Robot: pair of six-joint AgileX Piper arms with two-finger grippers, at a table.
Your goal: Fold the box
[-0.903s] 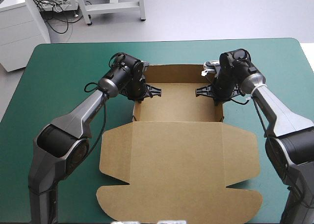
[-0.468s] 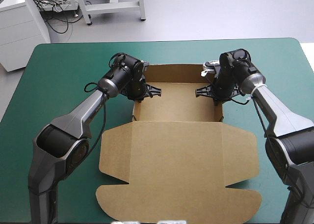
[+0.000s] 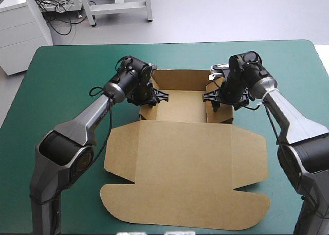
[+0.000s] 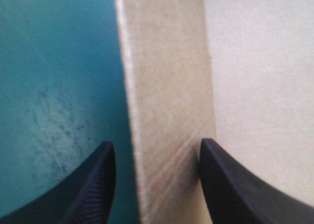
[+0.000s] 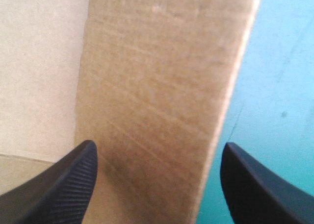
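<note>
At the raised side walls of the box, the left gripper and right gripper point downward, fingers spread astride the board.

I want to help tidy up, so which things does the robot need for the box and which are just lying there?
Needed for the job:
the brown box, walls up, lid flat
left gripper, open astride one side wall
right gripper, open astride the other side wall

Just there:
the teal-green cover under it all

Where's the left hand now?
High view: the left hand straddles the left wall of the box, fingers apart, one inside, one over the teal-green cover.
</note>
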